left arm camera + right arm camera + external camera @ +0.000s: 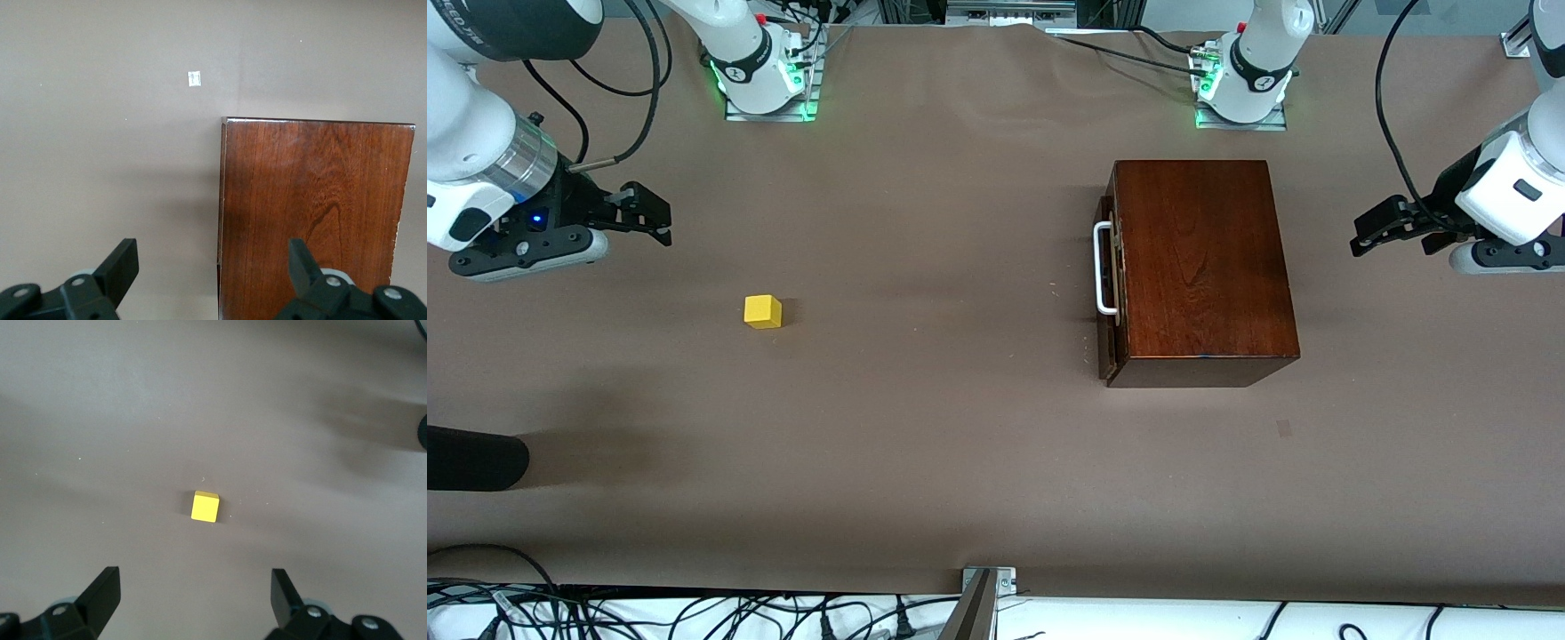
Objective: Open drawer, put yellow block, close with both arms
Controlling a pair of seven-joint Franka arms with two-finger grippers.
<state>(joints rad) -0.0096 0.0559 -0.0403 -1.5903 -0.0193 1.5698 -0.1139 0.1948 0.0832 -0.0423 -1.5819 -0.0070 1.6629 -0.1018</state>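
One yellow block (763,311), one wooden box (1202,267) with one drawer (1110,293), two grippers.

Yellow block: one small cube, sitting alone on the desk toward the right arm's end, well apart from the box. It looks rigid, light and smooth-faced; flat opposite sides should suit a straight pinch across the middle. Being light, it may skid if one finger touches first.

Drawer: one, shut, its dark front facing the right arm's end of the desk. One white handle (1104,269) stands out from the front; this is the likely place to hook or pinch. The glossy box looks fairly heavy and stiff, yet may slide on the covering when pulled, so bracing it seems wise.

Right gripper (640,213): fingers apart, empty, up in the air at the right arm's edge of the desk, the block in its wrist view.

Left gripper (1383,229): fingers apart, empty, over the desk beside the box at the left arm's edge.
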